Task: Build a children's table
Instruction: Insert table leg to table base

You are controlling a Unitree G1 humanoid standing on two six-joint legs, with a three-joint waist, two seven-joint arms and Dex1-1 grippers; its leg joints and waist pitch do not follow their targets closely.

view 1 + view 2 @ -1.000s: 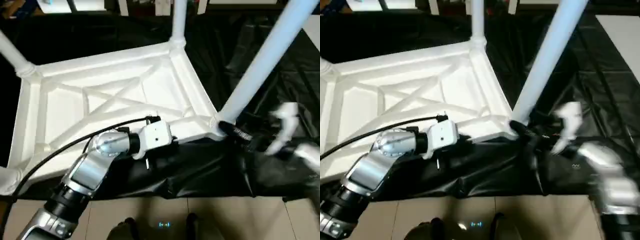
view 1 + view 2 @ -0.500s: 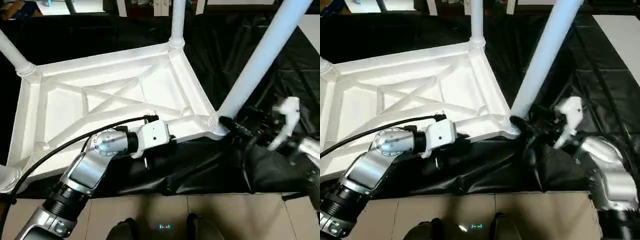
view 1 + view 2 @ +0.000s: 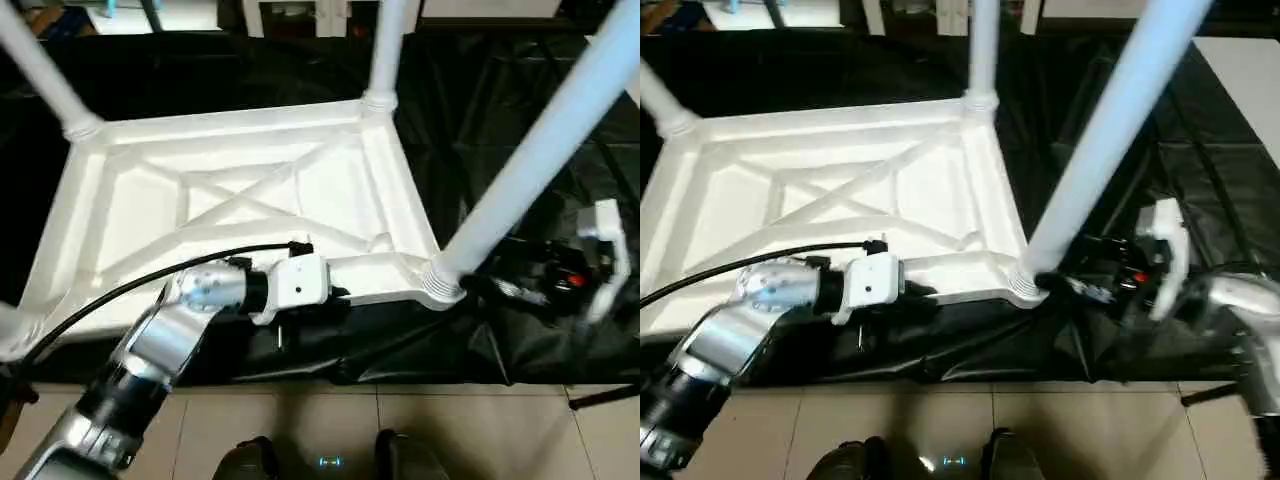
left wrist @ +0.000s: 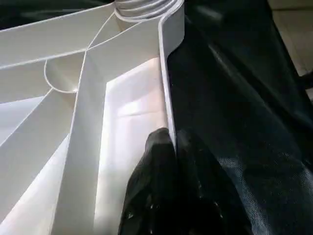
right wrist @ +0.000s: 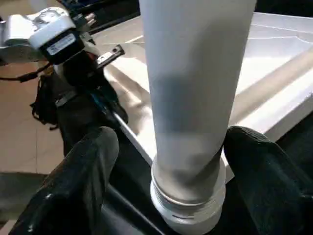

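The white tabletop [image 3: 240, 210] lay upside down on the black-draped surface [image 3: 500, 90], X-ribbed underside facing up, its near edge close to the surface's front edge. Legs stood in the corner sockets: a far-left leg [image 3: 40, 70], a far-right leg [image 3: 385, 50], and a near-right leg [image 3: 545, 150] rising from its ribbed socket [image 3: 440, 283]; a bit of white at the near-left corner [image 3: 10, 325] was too cut off to read. The left hand [image 4: 168, 147] was pinched closed on the tabletop's near rim, one black finger on each side of the thin wall, partway along the edge toward the near-right socket. The left forearm [image 3: 170, 335], silver with a black cable, ran in from the lower left. The right hand [image 5: 164, 161] sat at the base of the near-right leg just above the socket, its fingers [image 5: 88, 166] spread wide on either side of the tube with a visible gap only at the left finger, the right one up against it. In the head view the right hand's white housing [image 3: 1165, 255] showed just right of that socket, over the black drape. Tan tiled floor [image 3: 480, 430] showed below the surface's front edge.
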